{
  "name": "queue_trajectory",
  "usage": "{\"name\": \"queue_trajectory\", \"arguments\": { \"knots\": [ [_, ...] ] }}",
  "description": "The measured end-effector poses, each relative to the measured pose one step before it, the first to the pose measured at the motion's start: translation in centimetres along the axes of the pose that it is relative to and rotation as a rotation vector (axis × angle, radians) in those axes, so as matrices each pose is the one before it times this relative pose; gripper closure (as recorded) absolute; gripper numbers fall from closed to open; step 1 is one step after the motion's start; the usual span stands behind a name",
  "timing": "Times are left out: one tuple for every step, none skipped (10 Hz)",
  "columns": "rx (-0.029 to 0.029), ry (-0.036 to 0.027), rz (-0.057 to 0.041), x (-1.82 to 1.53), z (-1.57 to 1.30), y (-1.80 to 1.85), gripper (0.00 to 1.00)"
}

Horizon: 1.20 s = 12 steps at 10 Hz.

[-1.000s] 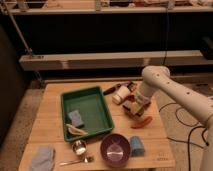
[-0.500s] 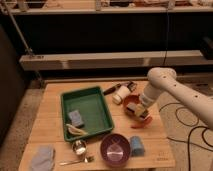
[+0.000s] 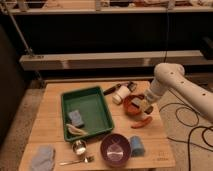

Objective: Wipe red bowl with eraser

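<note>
The red bowl, small, round and dark inside, sits on the wooden table right of the green tray. My gripper hangs from the white arm at the bowl's right rim, held above it. A pale small block at the gripper's tip may be the eraser; I cannot make it out well. The gripper hides the right part of the bowl.
A thin red chilli lies just in front of the bowl. A white cup and a dark tool lie behind it. The green tray holds a blue sponge. A purple bowl, blue cup, metal cup, spoon and grey cloth lie at the front.
The arm has swung a little to the right and the gripper has shifted over the bowl toward its right rim, so more of the red bowl shows now.
</note>
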Motion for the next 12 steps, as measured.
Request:
{"name": "queue_trajectory", "arguments": {
  "knots": [
    [-0.00625, 0.00232, -0.00159, 0.545, -0.411, 0.328, 0.80],
    [-0.00433, 0.00250, -0.00130, 0.611, -0.264, 0.382, 0.80],
    [-0.00183, 0.00000, -0.00306, 0.885, -0.176, 0.526, 0.80],
    [0.00126, -0.00256, -0.00300, 0.664, 0.057, 0.394, 0.80],
    [0.00210, -0.00280, -0.00345, 0.579, 0.219, 0.164, 0.80],
    [0.00519, -0.00360, -0.00998, 1.185, 0.522, -0.077, 0.80],
    [0.00414, -0.00278, -0.00743, 0.826, 0.407, -0.034, 0.80],
    [0.00187, -0.00278, -0.00426, 0.413, 0.228, 0.047, 0.80],
    [0.00403, -0.00480, -0.01032, 0.594, 0.357, -0.028, 0.80],
    [0.00625, -0.00476, -0.01631, 0.659, 0.326, -0.236, 0.80],
    [0.00733, -0.00528, -0.01995, 0.466, 0.360, -0.451, 0.80],
    [0.00706, -0.00346, -0.01689, 0.351, 0.331, -0.494, 0.80]
  ]
}}
